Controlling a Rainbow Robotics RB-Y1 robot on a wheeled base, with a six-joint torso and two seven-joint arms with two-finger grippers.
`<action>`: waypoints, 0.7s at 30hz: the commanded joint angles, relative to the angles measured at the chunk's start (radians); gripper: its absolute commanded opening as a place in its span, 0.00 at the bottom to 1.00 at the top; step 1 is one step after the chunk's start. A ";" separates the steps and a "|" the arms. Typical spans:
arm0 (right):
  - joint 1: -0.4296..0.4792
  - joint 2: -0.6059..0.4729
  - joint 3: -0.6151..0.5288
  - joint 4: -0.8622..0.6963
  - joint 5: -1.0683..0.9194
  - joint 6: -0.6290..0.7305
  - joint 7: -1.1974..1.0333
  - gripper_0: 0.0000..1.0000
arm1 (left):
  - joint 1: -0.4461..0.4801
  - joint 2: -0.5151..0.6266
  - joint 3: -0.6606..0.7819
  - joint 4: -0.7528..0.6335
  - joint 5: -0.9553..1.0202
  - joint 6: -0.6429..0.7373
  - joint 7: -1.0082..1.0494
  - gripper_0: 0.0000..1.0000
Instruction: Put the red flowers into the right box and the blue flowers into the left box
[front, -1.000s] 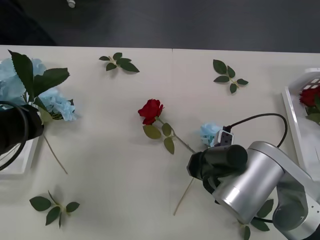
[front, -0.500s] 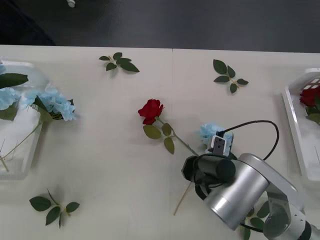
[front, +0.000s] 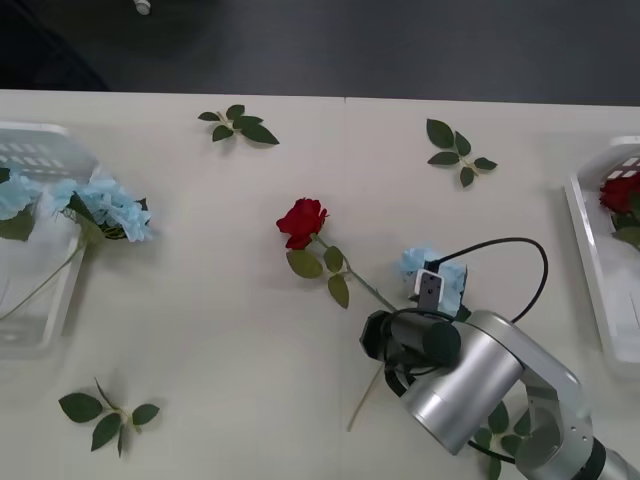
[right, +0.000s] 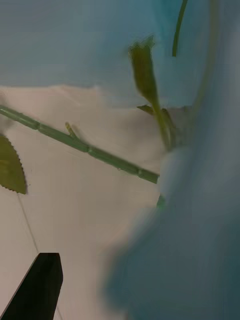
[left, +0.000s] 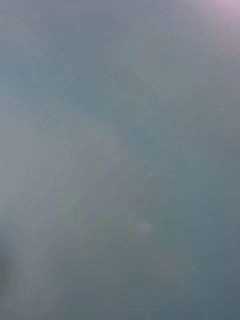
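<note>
My right arm (front: 470, 385) reaches in from the near right of the table (front: 220, 300), wrist bent down over a blue flower (front: 432, 268) lying at the centre-right. Its pale petals crowd my right gripper (right: 120, 300); one black finger (right: 37, 287) shows beside a green stem (right: 85, 147), and the jaws stand part open. A red rose (front: 301, 221) lies just left of that bloom. Another red rose (front: 618, 192) sits in the right box (front: 590, 250); blue flowers (front: 105, 208) hang over the left box (front: 40, 330) rim. Since a second ago my left arm has moved left out of the front view, and my right arm has shifted slightly left and lower.
</note>
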 joint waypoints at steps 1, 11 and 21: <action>0.005 0.030 -0.001 0.020 0.022 -0.035 0.033 0.70 | -0.032 0.043 0.005 0.061 -0.008 -0.069 -0.125 0.00; 0.005 0.023 -0.003 0.037 0.021 -0.058 0.038 0.70 | -0.031 0.043 0.005 0.109 0.005 -0.101 -0.176 0.00; 0.005 0.020 -0.003 0.099 0.045 -0.106 0.041 0.71 | -0.029 0.043 0.005 0.109 0.023 -0.103 -0.176 0.86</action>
